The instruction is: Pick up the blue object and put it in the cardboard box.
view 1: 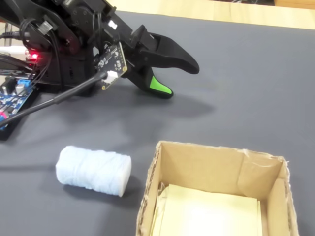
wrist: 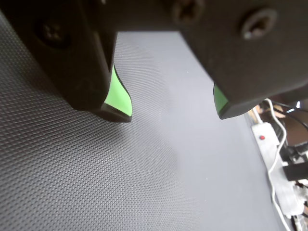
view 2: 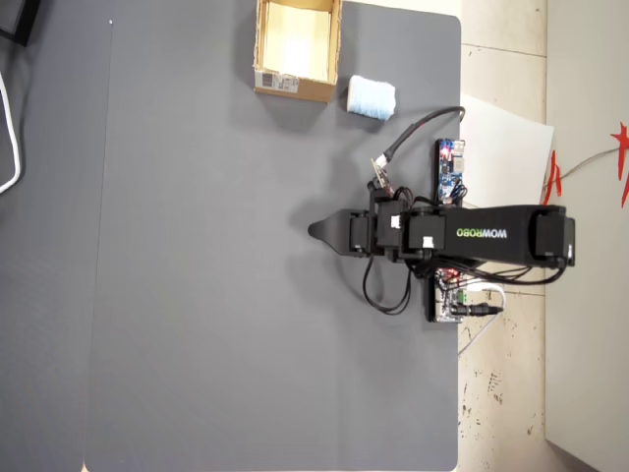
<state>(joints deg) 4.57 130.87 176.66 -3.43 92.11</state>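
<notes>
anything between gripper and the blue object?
No. In the fixed view only bare grey mat separates the open gripper from the blue object; the overhead view agrees. The box sits beside it.

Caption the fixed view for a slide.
Open gripper rests on the mat, apart from the blue object beside the cardboard box.

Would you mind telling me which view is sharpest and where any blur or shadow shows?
Wrist view: gripper housing close and blurred, mat texture sharp. Fixed view: slightly soft, with a faint shadow beside the blue object. Overhead view: even light, cardboard box crisp.
</notes>
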